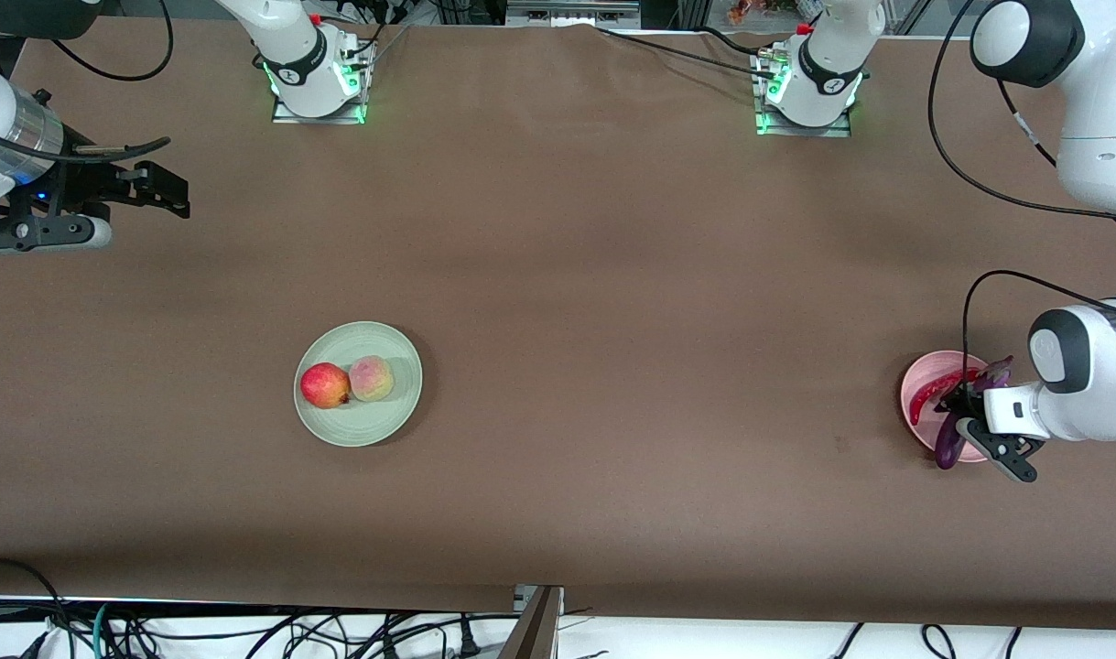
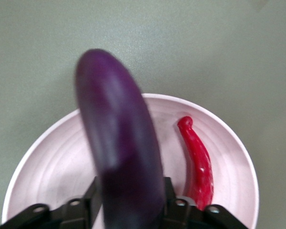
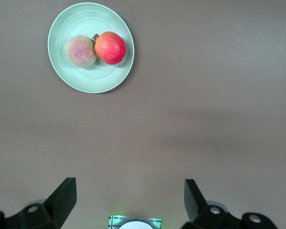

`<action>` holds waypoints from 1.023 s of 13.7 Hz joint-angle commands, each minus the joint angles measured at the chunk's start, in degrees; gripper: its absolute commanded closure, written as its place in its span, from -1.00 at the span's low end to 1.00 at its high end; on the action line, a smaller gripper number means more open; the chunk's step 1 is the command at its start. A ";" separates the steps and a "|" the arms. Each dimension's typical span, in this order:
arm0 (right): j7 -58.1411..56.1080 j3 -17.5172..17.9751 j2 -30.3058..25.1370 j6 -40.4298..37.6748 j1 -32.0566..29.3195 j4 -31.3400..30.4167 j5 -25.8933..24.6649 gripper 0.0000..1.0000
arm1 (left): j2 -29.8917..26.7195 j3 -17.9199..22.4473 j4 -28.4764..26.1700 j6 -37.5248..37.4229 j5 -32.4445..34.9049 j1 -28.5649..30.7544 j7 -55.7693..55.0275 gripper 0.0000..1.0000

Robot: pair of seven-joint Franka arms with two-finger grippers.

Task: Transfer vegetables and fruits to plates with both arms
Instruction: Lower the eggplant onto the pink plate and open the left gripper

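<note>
The left gripper [image 1: 965,423] was letting go of the eggplant [image 2: 121,152] over the pink plate [image 2: 47,157], beside the chili [image 2: 198,162] – glossy and long, it probably slips or swings unless held mid-body. The right gripper [image 3: 128,200] waited, fingers spread; both fruits [image 1: 347,382] sat on the green plate [image 1: 374,430]

Pink plate [image 1: 919,389] partly hidden under the left end effector [image 1: 965,416] and blurred eggplant [image 2: 121,152].
</note>
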 commanded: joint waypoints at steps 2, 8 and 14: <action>0.55 0.52 0.04 0.01 -0.26 0.66 -0.71 -0.99 | -2.14 -0.89 5.63 -12.90 0.11 0.01 0.32 -1.00; 0.72 0.61 0.04 0.01 -0.09 0.92 -0.88 -0.99 | -12.66 -0.80 8.11 -25.85 -4.64 -0.25 -4.57 -1.00; 0.55 0.61 0.04 0.10 -0.18 0.92 -0.88 -0.99 | -24.63 -2.91 7.49 -34.10 -4.56 -4.64 -21.61 -1.00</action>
